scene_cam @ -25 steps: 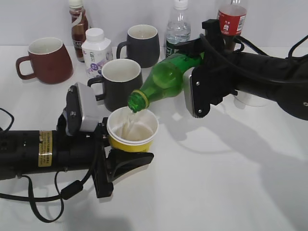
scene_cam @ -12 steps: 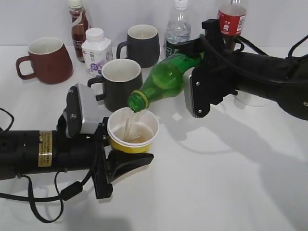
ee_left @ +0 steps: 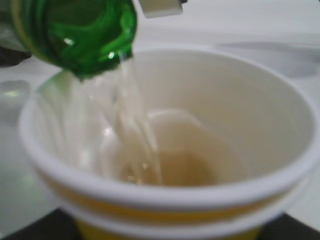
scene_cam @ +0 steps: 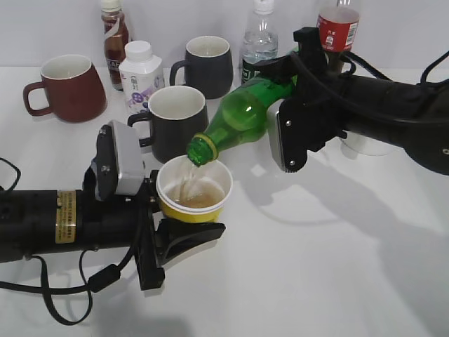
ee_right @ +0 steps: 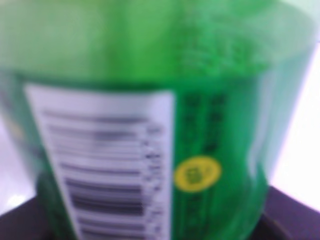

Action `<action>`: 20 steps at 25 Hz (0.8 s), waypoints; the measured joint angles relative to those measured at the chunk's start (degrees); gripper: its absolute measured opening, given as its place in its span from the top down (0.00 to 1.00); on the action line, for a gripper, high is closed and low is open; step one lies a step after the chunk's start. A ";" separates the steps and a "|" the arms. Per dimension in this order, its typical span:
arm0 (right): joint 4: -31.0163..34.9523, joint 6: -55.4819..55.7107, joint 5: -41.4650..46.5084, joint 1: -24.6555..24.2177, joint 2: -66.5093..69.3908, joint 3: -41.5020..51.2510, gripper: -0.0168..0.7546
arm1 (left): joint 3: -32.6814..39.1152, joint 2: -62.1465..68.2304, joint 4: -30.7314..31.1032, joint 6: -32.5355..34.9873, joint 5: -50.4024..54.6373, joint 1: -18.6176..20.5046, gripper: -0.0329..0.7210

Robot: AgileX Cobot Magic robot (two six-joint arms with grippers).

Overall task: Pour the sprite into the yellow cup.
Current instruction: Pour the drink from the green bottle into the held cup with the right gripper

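The sprite, a green bottle with no cap on, is tilted neck-down to the left. My right gripper is shut on its body; the label and barcode fill the right wrist view. Its open mouth hangs over the yellow cup, and a clear stream runs into the cup. My left gripper is shut on the yellow cup and holds it above the table. In the left wrist view the bottle mouth pours into the white inside of the cup, with some liquid at the bottom.
A dark mug stands just behind the cup. Another dark mug, a dark red mug, a white milk bottle, a brown drink bottle, a clear water bottle and a cola bottle stand at the back.
The pour goes on and the liquid in the cup has risen a little. Both arms hold nearly still.
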 joint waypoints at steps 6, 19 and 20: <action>0.11 -0.07 0.00 0.00 0.00 0.00 0.41 | 0.00 0.00 0.00 0.00 0.00 0.00 0.43; 0.17 -0.13 -0.17 0.00 0.00 0.00 0.41 | 0.00 0.00 0.00 0.00 0.00 0.00 0.43; 0.17 -0.13 -0.17 0.00 0.00 0.00 0.41 | 0.00 0.00 0.00 0.00 0.00 0.00 0.43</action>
